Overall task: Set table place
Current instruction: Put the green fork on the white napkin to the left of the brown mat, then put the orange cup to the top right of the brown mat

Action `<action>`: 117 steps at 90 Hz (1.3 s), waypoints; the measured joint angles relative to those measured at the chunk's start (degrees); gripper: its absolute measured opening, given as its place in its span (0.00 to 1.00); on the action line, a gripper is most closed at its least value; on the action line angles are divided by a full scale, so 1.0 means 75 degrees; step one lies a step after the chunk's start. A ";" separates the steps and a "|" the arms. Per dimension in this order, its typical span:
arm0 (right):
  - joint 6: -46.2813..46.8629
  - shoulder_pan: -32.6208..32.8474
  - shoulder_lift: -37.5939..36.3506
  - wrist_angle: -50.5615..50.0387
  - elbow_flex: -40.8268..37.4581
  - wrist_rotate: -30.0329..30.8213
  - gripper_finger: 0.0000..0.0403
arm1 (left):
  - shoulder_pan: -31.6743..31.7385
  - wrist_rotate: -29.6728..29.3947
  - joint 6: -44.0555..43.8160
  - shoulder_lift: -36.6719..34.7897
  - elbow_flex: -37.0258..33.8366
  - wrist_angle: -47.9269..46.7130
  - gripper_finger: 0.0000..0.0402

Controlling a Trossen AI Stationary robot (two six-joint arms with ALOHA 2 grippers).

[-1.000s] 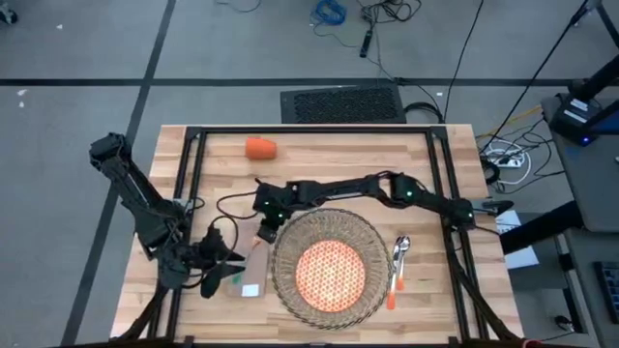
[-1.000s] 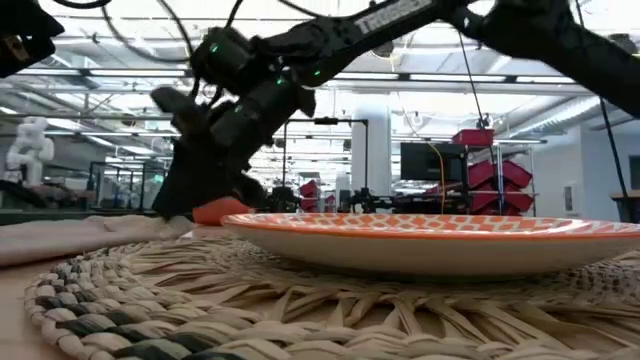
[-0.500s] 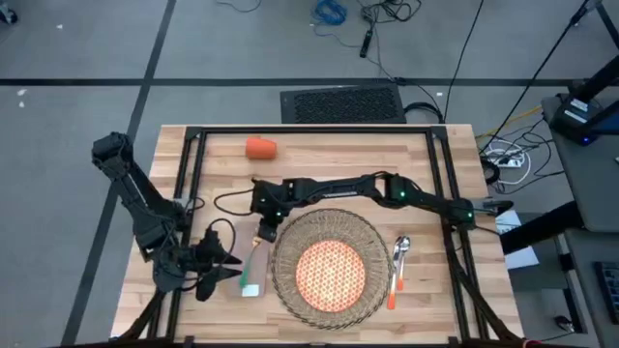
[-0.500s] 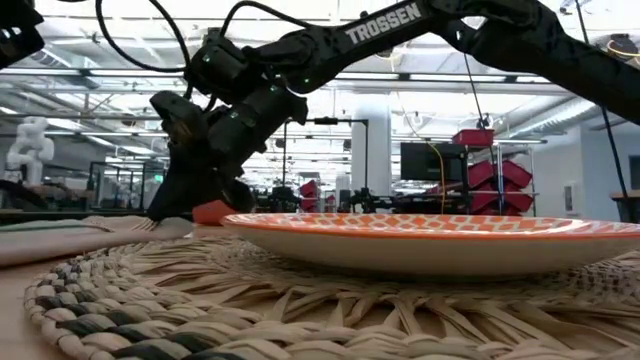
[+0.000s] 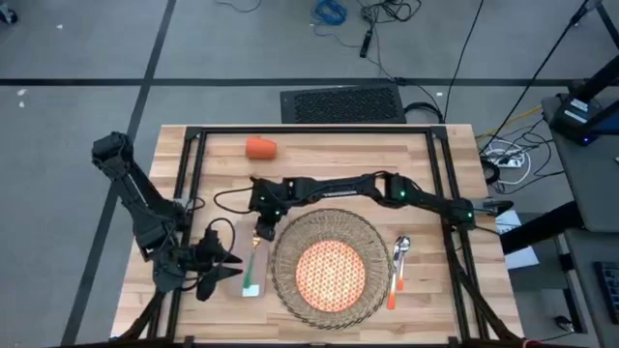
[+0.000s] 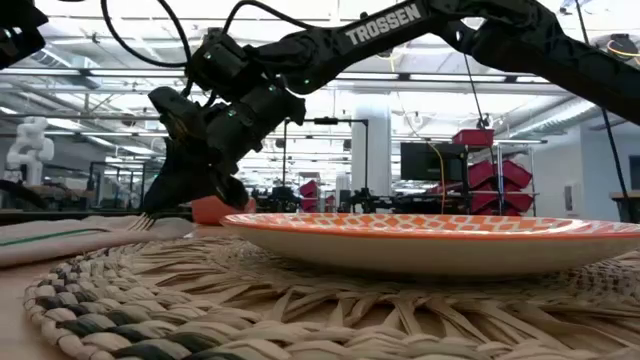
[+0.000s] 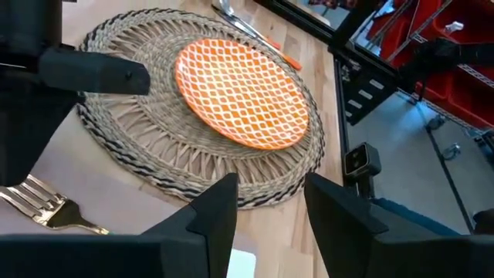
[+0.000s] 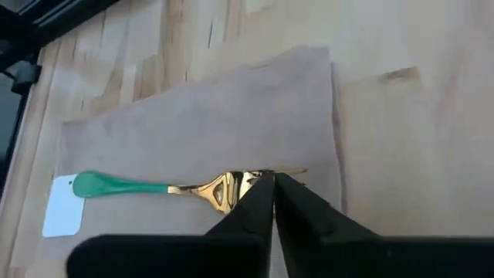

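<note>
Fork point(image 8: 154, 187), green-handled: lying on beige napkin point(image 8: 208, 123), left of wicker placemat point(image 5: 329, 267). Right pincer point(image 8: 272, 202) fingers together at its tines. Left pincer point(image 7: 266, 212) apart, beside napkin, above surface point(image 5: 319, 159).

Placemat point(image 5: 329, 266) lies on the desk point(image 5: 319, 159), plate point(image 5: 330, 273) centred on it. Napkin point(image 5: 250, 273) lies just left of the placemat, fork point(image 5: 253, 269) on it. Spoon point(image 5: 400, 253) lies just right of the placemat. Cup point(image 5: 260, 148) lies well behind the placemat.
</note>
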 joint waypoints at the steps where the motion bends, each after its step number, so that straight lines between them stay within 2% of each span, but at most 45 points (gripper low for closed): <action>1: 0.0007 0.0000 0.0000 -0.0002 0.0000 -0.0002 0.00 | 0.0000 0.0000 -0.0001 0.0000 0.0001 0.0000 0.34; 84: -0.0141 -0.0047 -0.0019 0.0419 -0.0003 -0.0009 0.00 | 0.0000 -0.0085 -0.0007 0.0003 0.0001 0.0000 0.34; 99: -0.0364 -0.0048 -0.0290 0.0328 -0.0012 -0.0005 0.00 | 0.0003 -0.0087 -0.0004 0.0003 0.0000 0.0000 0.34; 117: -0.0900 -0.0201 -0.0927 -0.0738 -0.0006 0.0859 0.00 | 0.0000 -0.0085 -0.0004 0.0023 0.0001 0.0006 0.34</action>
